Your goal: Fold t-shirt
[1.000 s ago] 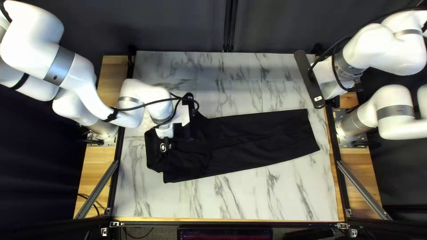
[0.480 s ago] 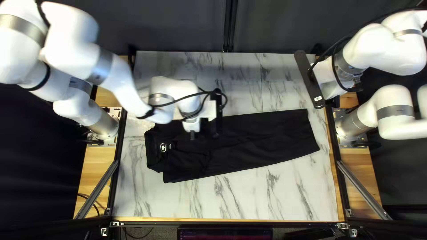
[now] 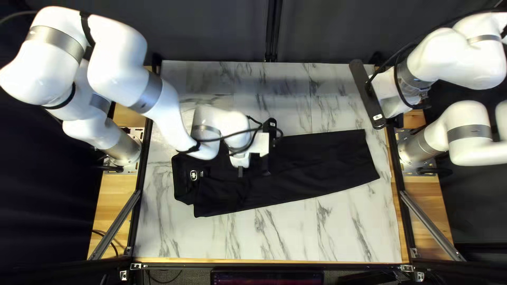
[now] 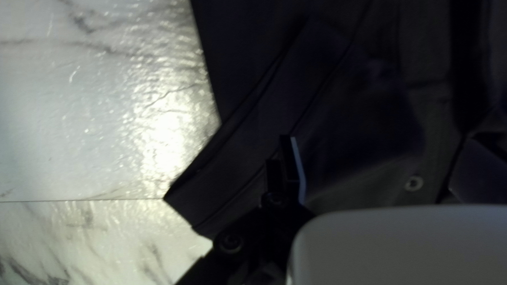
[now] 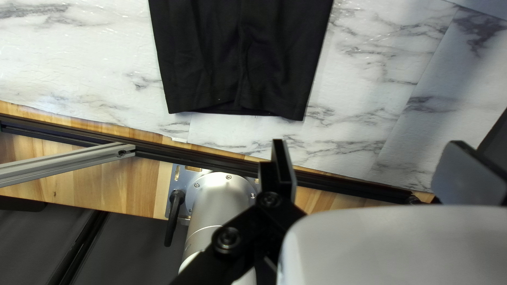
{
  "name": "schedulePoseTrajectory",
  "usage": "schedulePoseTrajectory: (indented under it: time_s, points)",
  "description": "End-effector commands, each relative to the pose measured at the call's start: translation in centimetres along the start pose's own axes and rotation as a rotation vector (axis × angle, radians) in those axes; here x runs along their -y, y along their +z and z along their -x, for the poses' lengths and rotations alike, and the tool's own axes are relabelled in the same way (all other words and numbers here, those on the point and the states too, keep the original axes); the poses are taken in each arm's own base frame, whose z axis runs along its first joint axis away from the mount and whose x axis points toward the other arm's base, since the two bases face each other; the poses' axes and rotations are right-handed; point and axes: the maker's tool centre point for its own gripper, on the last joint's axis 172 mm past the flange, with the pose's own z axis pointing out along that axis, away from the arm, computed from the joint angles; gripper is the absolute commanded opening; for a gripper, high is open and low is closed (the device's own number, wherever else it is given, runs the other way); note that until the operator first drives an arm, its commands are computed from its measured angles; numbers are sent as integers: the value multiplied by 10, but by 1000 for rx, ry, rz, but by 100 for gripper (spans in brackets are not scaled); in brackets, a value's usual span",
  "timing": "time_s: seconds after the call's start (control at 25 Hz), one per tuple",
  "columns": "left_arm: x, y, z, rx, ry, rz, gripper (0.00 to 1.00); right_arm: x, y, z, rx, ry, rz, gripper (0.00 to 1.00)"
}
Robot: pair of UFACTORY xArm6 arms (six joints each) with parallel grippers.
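Left gripper [image 3: 253,170], black with two parallel fingers, is over the middle of the black, soft-looking collared shirt [image 3: 317,158] in the top left view; whether its tips touch the cloth I cannot tell. The shirt lies as a long, narrow strip on the white marbled tabletop [image 3: 274,232], its collar [image 3: 181,179] and small oval neck label [image 3: 194,175] at the left, its straight hem [image 3: 371,155] towards the right arm. It looks folded lengthwise already, so what is left is probably to double it end to end. I would expect it to be light and limp, nothing to break, but with layers that may slip over each other or drag on the smooth top.

In the left wrist view the fingers are parted and not closed on any cloth. Beneath and ahead are overlapping layers, a slanting band [image 4: 227,171] with a crisp corner and a small pale round button [image 4: 413,183]. The edge by that band looks like a fair place for a pinch, provided every layer is taken; the button is best kept clear of the pads.

In the right wrist view the right gripper [image 5: 369,153] is spread too, well clear of the shirt, whose hem lies ahead of it. That end shows more than one layer, slightly staggered; for lifting, its corners would suit, pinched deep enough to catch both.
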Motion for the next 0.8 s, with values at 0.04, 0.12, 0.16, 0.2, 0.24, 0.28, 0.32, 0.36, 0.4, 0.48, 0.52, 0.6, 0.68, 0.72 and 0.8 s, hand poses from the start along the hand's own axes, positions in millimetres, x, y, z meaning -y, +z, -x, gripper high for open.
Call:
schedulePoseTrajectory:
  time_s: [0.04, 0.12, 0.16, 0.2, 0.24, 0.28, 0.32, 0.36, 0.4, 0.48, 0.52, 0.6, 0.68, 0.72, 0.8]
  points:
    - [4, 5, -1, 11, -33, -14, 19, 0, 0, 0, 0, 0, 0, 100]
    - [5, 8, -2, 17, -42, -12, 3, 0, 0, 0, 0, 0, 0, 100]
    - [5, 10, -1, 21, -47, -9, 0, 0, 0, 0, 0, 0, 0, 100]
    - [4, 11, 0, 25, -50, -6, 0, 0, 0, 0, 0, 0, 0, 100]
    - [4, 12, 1, 28, -54, -3, 0, 0, 0, 0, 0, 0, 0, 100]
    - [4, 12, 2, 31, -57, 0, 0, 0, 0, 0, 0, 0, 0, 100]
    - [4, 13, 3, 33, -58, 1, 0, 0, 0, 0, 0, 0, 0, 100]
    - [3, 13, 4, 35, -61, 3, 0, 0, 0, 0, 0, 0, 0, 100]
    - [2, 12, 5, 36, -63, 4, 0, 0, 0, 0, 0, 0, 0, 100]
    - [-1, 9, 8, 38, -65, 4, 0, 0, 0, 0, 0, 0, 0, 100]
    - [-2, 7, 9, 38, -65, 3, 0, 0, 0, 0, 0, 0, 0, 100]
    - [-6, 1, 13, 36, -66, -2, 0, 0, 0, 0, 0, 0, 0, 100]
    - [-10, -3, 15, 34, -67, -8, 0, 0, 0, 0, 0, 0, 0, 100]
    - [-11, -4, 15, 33, -67, -10, 0, 0, 0, 0, 0, 0, 0, 100]
    - [-16, -8, 16, 30, -65, -16, 0, 0, 0, 0, 0, 0, 0, 100]
